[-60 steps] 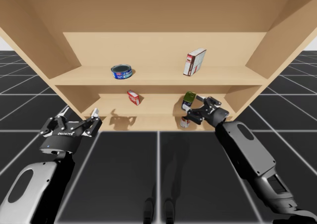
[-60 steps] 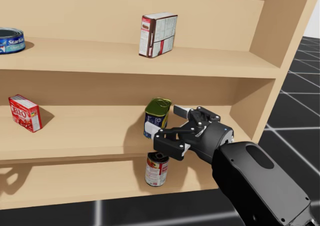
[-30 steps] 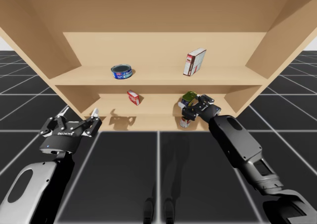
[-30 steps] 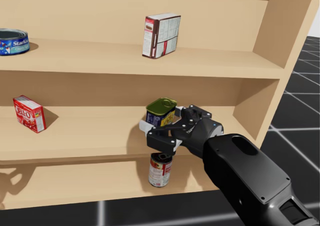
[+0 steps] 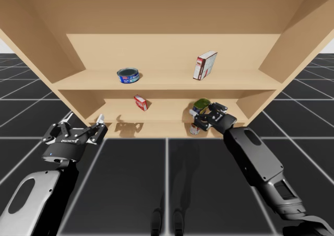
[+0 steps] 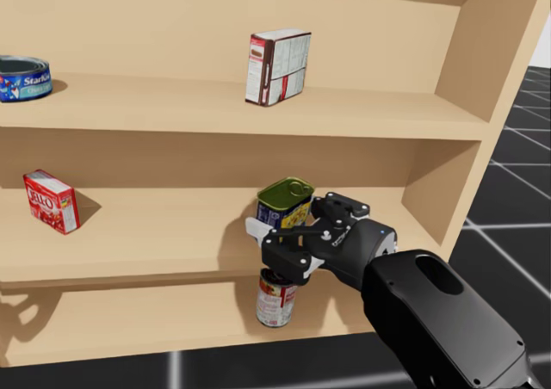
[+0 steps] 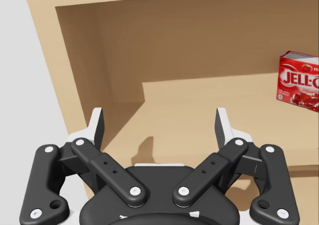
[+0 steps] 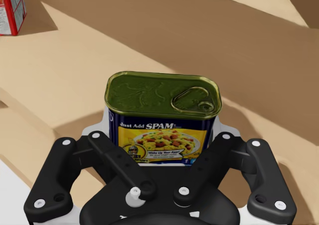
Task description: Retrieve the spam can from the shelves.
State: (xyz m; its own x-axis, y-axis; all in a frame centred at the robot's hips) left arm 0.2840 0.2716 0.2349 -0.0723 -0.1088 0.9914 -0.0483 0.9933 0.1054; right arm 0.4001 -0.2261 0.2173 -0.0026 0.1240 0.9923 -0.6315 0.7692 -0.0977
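The blue rectangular can with an olive-green lid (image 8: 162, 115) sits tilted over the middle shelf (image 6: 155, 234), toward its right side. My right gripper (image 8: 162, 133) is shut on it, a finger on each side of its body. In the head view the can (image 6: 284, 201) sticks up above the right gripper (image 6: 288, 238). From the high view the can (image 5: 200, 106) and right gripper (image 5: 206, 117) are at the shelf's front edge. My left gripper (image 7: 159, 125) stands open and empty before the shelves' left end, low in the high view (image 5: 84, 122).
A red box (image 6: 50, 201) stands on the middle shelf's left part. A red-and-white round can (image 6: 275, 299) is on the bottom shelf, right under my right gripper. The top shelf carries a flat blue tin (image 5: 128, 75) and a white-and-red box (image 5: 204, 65).
My right gripper closed in on the blue can, which tipped and shifted a little toward the shelf's front. My head has turned slightly. The left arm has not moved.
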